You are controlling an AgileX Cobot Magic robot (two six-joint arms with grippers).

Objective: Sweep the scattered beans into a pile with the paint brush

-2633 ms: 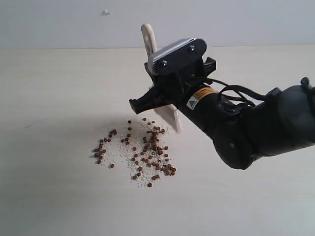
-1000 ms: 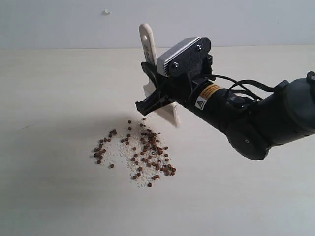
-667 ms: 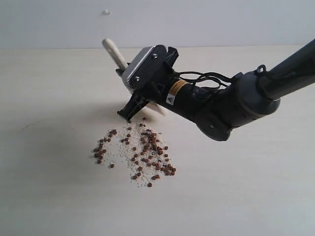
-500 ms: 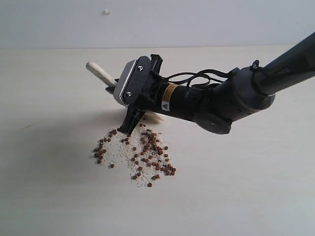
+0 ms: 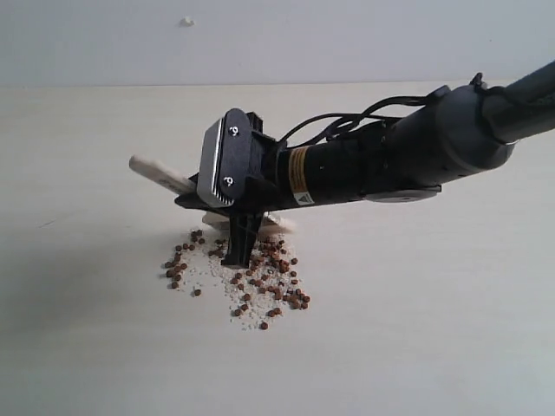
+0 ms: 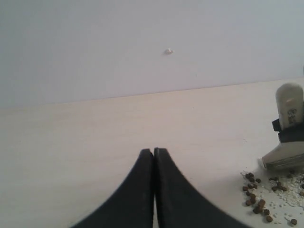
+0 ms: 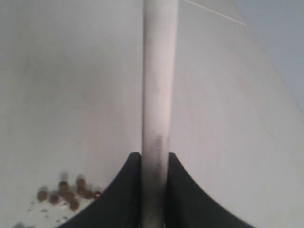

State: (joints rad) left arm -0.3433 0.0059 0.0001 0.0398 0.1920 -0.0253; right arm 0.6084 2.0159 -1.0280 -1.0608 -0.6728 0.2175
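Note:
The beans (image 5: 260,282) lie scattered with whitish grains in a loose patch on the pale table (image 5: 95,347). My right gripper (image 5: 240,247) reaches in from the right, fingers pointing left above the table, shut on the paint brush (image 5: 160,174). The brush lies nearly level: its pale handle sticks out to the left, and its bristle end (image 5: 279,225) shows just right of the fingers. In the right wrist view the handle (image 7: 159,71) runs between the black fingers (image 7: 124,190), with beans (image 7: 66,192) beside them. My left gripper (image 6: 154,151) is shut and empty, beans (image 6: 256,202) off to one side.
A plain wall with a small white mark (image 5: 186,20) stands behind the table. The brush in the right gripper's black fingers shows at the edge of the left wrist view. The left arm is outside the exterior view.
The right gripper has swung the brush from upright above the beans to nearly level. The handle end went left and down, and the fingers moved left and down too, still above the table.

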